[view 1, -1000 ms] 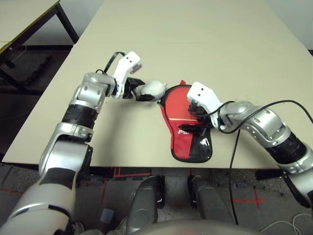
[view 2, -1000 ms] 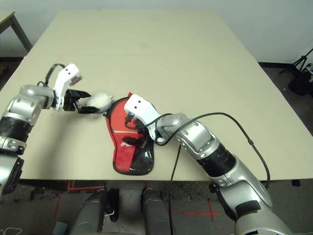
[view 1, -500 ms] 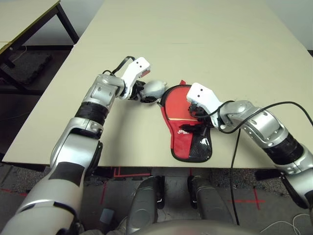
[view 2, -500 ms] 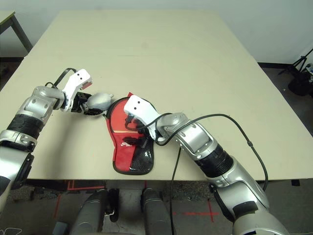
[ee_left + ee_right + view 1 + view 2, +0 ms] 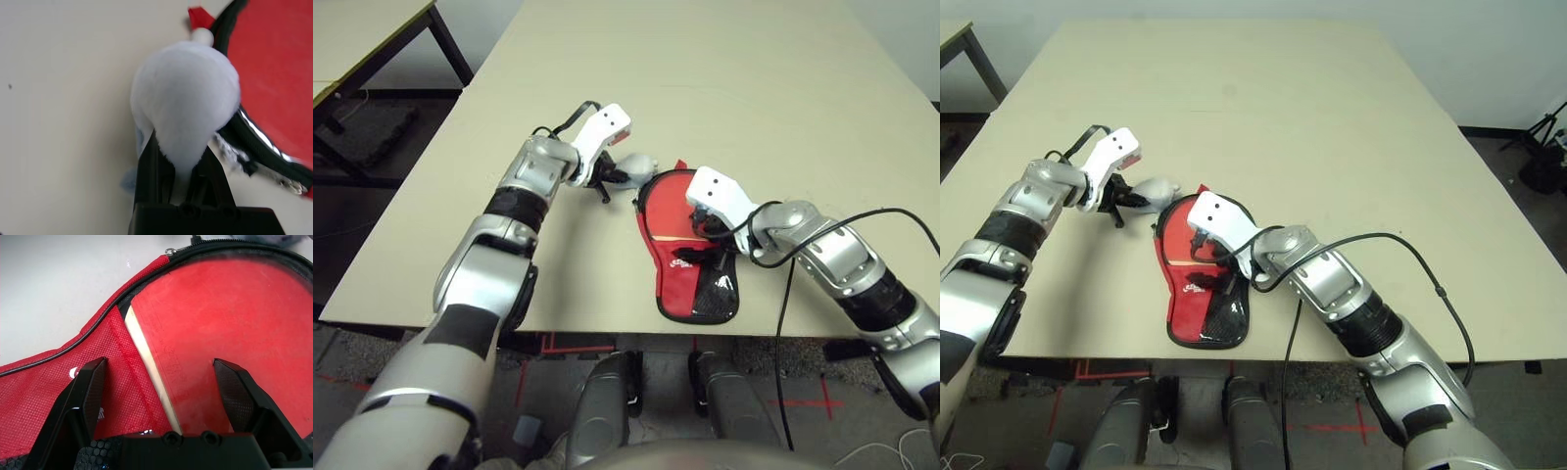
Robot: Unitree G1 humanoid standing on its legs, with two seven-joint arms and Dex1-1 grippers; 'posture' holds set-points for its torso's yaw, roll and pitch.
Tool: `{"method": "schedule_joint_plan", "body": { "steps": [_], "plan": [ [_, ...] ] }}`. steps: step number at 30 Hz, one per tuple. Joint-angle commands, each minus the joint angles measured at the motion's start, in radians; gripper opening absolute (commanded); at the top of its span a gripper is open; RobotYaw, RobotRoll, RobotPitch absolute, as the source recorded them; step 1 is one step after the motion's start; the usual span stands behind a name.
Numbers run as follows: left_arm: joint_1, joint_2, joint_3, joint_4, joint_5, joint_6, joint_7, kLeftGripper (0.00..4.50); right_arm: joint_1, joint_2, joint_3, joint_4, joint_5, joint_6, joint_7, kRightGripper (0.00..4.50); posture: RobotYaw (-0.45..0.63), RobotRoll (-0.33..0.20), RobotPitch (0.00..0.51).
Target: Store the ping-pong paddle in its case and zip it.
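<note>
I see the case (image 5: 690,257) lying flat on the beige table (image 5: 724,88), near the front edge, roughly in front of the robot's body. Its red fabric faces up, with a black zipper edge running around the round end and a dark clear-pocket panel at the narrow end nearest the robot.

The ping-pong paddle (image 5: 230,328) sits inside the open case. In the right wrist view I see its red rubber face and the light-wood edge of the blade lying against the red fabric, with the zipper edge curving around the blade.

The right gripper (image 5: 166,391) hovers just above the case, over the line where the blade edge meets the fabric. Its two black fingers (image 5: 83,396) stand wide apart and grip nothing. In the head views the white wrist housing of this arm covers the middle of the case.

The left gripper (image 5: 178,171) is at the far left side of the case's round end. Its fingers are pinched together on the tail of a small grey-white soft wad (image 5: 188,95). The wad touches or lies just beside the black zipper edge, next to a small red fabric tab (image 5: 199,17). I cannot tell whether the wad rests on the table or is lifted clear.
</note>
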Motion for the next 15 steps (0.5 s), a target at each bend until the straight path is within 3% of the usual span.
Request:
{"method": "schedule_joint_plan", "body": {
  "steps": [1,9,15],
  "plan": [
    [-0.044,-0.045,0.033,0.082,0.009,-0.072,0.112,0.13,0.028,0.006,0.015,0.02,-0.02,0.018,0.012,4.5,0.0,0.0,0.208],
    [-0.145,-0.151,0.092,0.217,0.019,-0.176,0.41,0.13,0.041,0.013,0.016,0.017,-0.034,0.021,0.023,4.5,0.0,0.0,0.219],
    [-0.19,-0.238,0.122,0.257,0.019,-0.232,0.495,0.13,0.047,0.022,0.014,0.008,-0.04,0.03,0.026,4.5,-0.02,0.0,0.224]
  ]
}}
